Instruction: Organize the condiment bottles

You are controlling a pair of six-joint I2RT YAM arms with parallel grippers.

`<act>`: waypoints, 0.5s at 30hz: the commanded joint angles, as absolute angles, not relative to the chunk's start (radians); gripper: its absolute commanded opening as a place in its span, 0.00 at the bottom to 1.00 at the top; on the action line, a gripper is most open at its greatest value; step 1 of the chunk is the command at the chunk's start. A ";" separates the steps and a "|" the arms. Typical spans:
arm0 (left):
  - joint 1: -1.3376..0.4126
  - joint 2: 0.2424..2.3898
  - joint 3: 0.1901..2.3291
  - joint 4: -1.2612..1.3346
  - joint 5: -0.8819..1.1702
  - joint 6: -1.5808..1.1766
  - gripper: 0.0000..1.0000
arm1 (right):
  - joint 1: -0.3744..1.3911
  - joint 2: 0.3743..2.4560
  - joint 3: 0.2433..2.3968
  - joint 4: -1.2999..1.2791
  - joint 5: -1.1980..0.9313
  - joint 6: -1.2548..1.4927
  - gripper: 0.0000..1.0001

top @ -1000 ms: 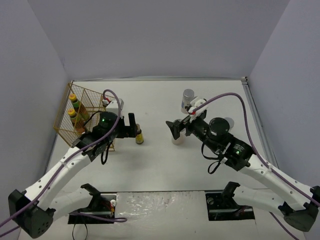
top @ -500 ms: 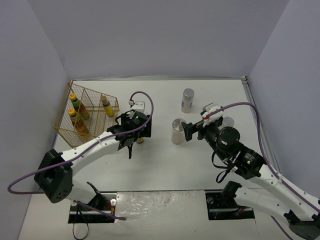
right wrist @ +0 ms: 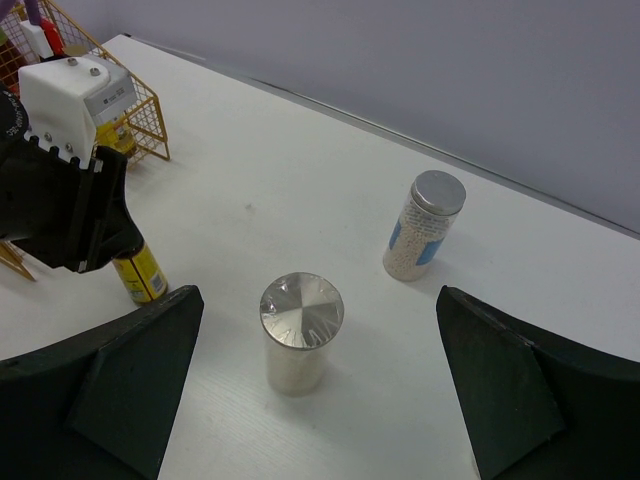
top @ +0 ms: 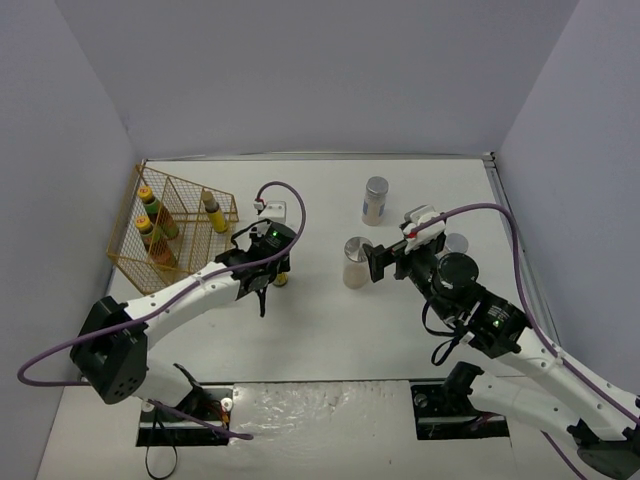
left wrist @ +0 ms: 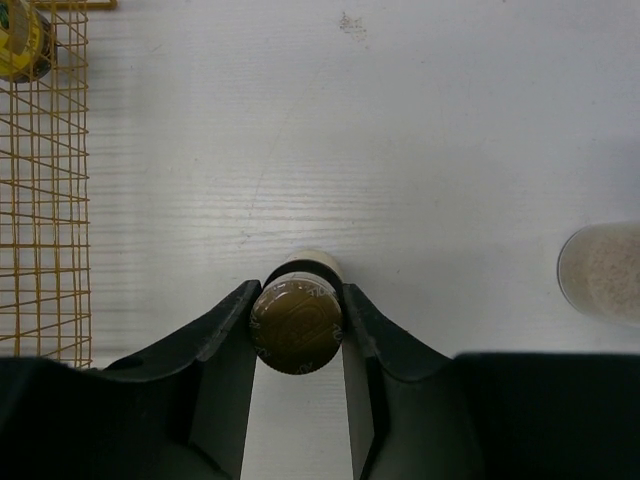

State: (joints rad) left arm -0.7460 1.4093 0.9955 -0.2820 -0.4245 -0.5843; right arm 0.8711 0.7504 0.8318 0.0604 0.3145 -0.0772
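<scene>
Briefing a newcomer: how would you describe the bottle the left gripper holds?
Find the gold wire rack at the table's left. Just right of it, the left gripper is shut on a slim dark bottle with a yellow label, the only bottle outside the rack; nearby jars are pale, silver-lidded.

Rack (top: 175, 225) sits far left on the surface (top: 320, 330); in it we mark rear sauce bottle (top: 148, 203), front sauce bottle (top: 148, 236), racked slim bottle (top: 212, 212). Right of it, loose slim bottle (left wrist: 296, 322) stands between left claw (left wrist: 297, 292) fingers. Further right: centre jar (top: 355, 263), rear jar (top: 375, 200), right jar (top: 456, 243).
</scene>
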 commanded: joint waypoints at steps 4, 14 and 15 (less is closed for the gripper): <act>-0.727 1.256 1.113 -0.368 -0.465 -0.538 0.00 | 0.867 0.747 0.834 0.124 0.339 -0.078 1.00; -0.445 1.155 1.311 -0.482 -0.403 -0.412 0.00 | 0.867 0.745 0.831 0.123 0.330 -0.073 1.00; -0.417 1.162 1.321 -0.481 -0.395 -0.406 0.00 | 0.867 0.745 0.831 0.123 0.330 -0.072 1.00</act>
State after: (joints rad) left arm -0.5251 1.1802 1.2370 -0.4966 -0.4062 -0.4715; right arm 0.8711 0.7486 0.8307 0.0565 0.3141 -0.0767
